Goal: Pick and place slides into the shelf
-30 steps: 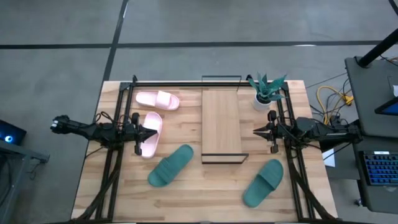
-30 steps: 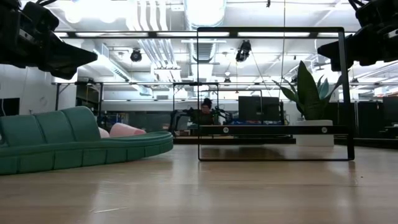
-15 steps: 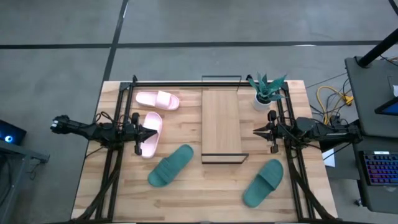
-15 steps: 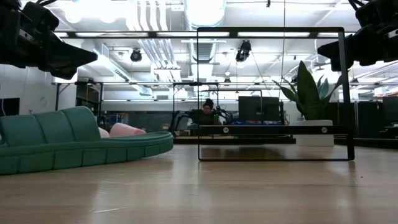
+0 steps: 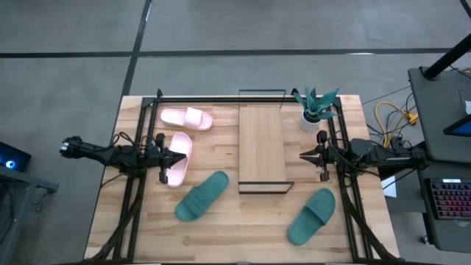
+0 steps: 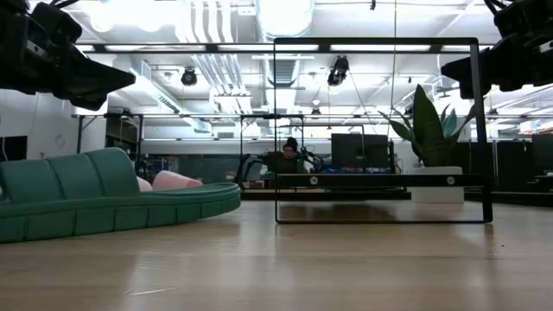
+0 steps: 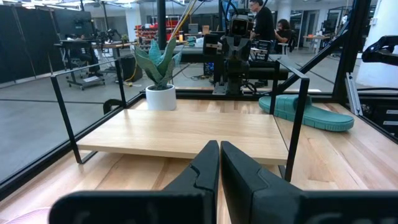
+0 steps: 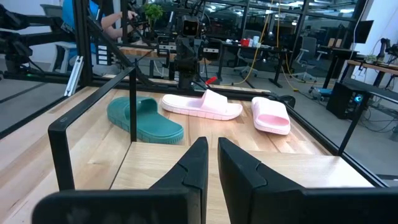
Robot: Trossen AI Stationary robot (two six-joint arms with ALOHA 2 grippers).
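The shelf (image 5: 261,147), a light wood plank in a thin black wire frame, stands mid-table. Two pale pink slides (image 5: 186,118) (image 5: 179,157) lie flat to its left. One teal slide (image 5: 202,195) lies near the shelf's front left corner, another (image 5: 311,215) to the front right. My left gripper (image 5: 182,157) is shut, held level above the nearer pink slide and pointing at the shelf. My right gripper (image 5: 302,154) is shut too, level and just right of the shelf. Both show high above the table in the low view (image 6: 130,80) (image 6: 445,67).
A potted plant (image 5: 315,107) in a white pot stands at the far right, beside the shelf's back corner. Black frame rails run along the table's left, right and far sides. Bare wood lies along the near edge between the teal slides.
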